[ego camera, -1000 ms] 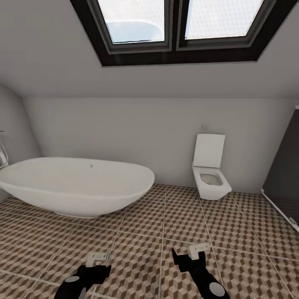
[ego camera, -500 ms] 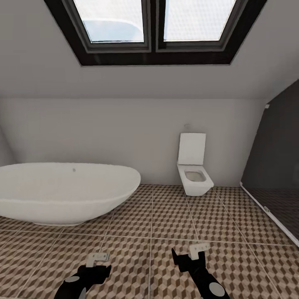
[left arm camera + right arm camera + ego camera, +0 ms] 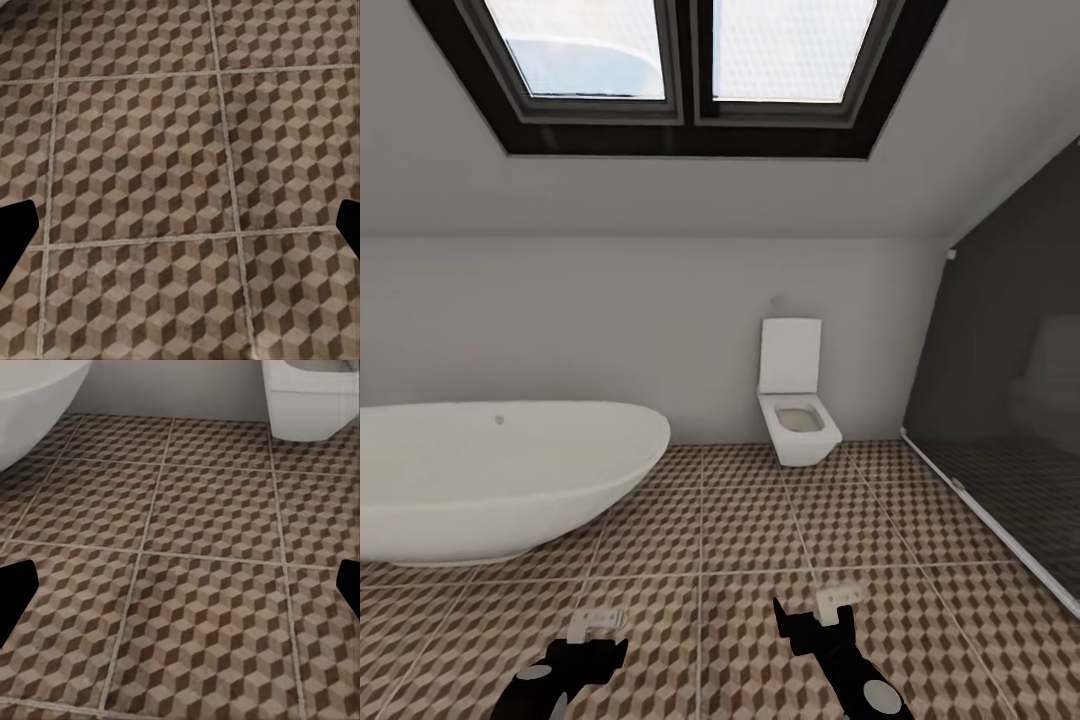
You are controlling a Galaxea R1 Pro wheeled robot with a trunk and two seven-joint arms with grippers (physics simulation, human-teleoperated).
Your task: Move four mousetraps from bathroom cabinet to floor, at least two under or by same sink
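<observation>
A bathroom under a sloped ceiling, seen from the robot's head: the floor [image 3: 760, 520] of cube-patterned tiles runs from the foreground back to the far wall, its grout lines running straight away from the camera and across it; an oval white bathtub [image 3: 500, 475] lies at left with its long axis along the far wall; a square white toilet [image 3: 797, 425] stands against that wall, lid raised, bowl facing the camera; a dark glass shower screen [image 3: 1010, 400] closes the right side; a black-framed skylight [image 3: 680, 70] sits overhead. The left gripper [image 3: 596, 624] and right gripper [image 3: 837, 602] hang low over the tiles, well apart, both released, fingers spread with nothing between them; the left wrist view looks down on bare floor [image 3: 180, 180]; the right wrist view takes in floor [image 3: 202, 585], the tub's edge [image 3: 37, 397] and the toilet base [image 3: 311, 405].
</observation>
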